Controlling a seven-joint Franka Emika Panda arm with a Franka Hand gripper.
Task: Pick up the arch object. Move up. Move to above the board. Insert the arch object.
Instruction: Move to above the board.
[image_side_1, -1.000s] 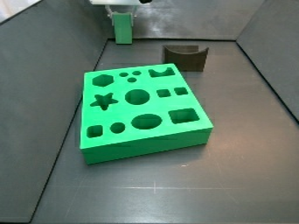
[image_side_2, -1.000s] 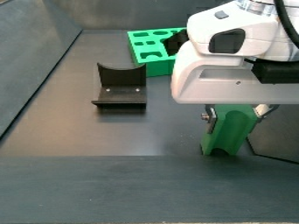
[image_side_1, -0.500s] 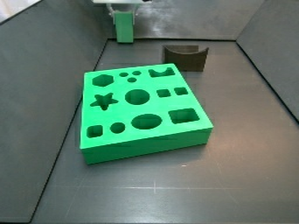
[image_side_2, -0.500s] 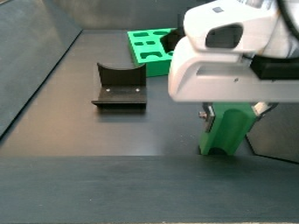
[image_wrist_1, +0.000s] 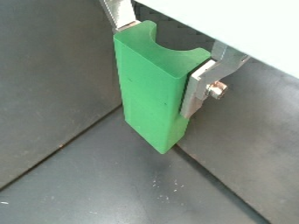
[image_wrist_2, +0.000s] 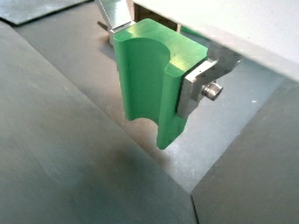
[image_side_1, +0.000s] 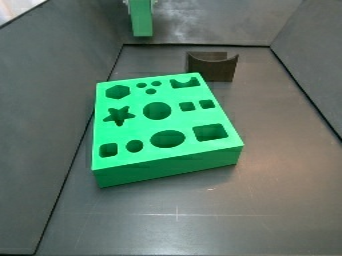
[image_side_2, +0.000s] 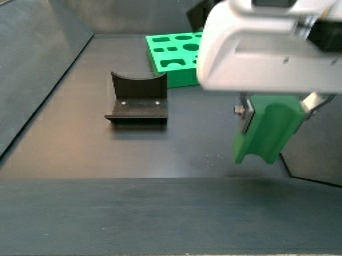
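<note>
The large, thick, bright green square board (image_side_1: 167, 127) with shaped cut-outs (a star, circles, an oval, squares, a hexagon) lies flat on the dark grey floor (image_side_1: 174, 215) in the middle of the workspace. It lies with the holes facing up, presumably so a piece can be lowered straight in from above. In a side view it sits at the far end (image_side_2: 177, 50), partly hidden behind the arm's white housing.

A squat dark brown block with a curved notch (image_side_1: 213, 65) rests on the floor just beyond the board's far right corner, apart from it, notch upward; in a side view (image_side_2: 136, 98) it stands between the board and the near edge, not touched by anything.

The tall, narrow, bright green arch object (image_wrist_1: 156, 85) hangs upright at the far end of the scene (image_side_1: 139, 18) in one side view, well apart from the board. The gripper (image_wrist_1: 166, 59) is closed on it: both wrist views show a flat silver plate pressed against each side near the top (image_wrist_2: 156, 54), so the body hangs free below. Its lower end appears clear of the floor (image_side_2: 270, 132), with a shadow beneath, so I judge the lift is under way and the move to above the board not yet made. The high grip should leave the lower part free to enter a hole.

No brand, label or writing can be read anywhere.
</note>
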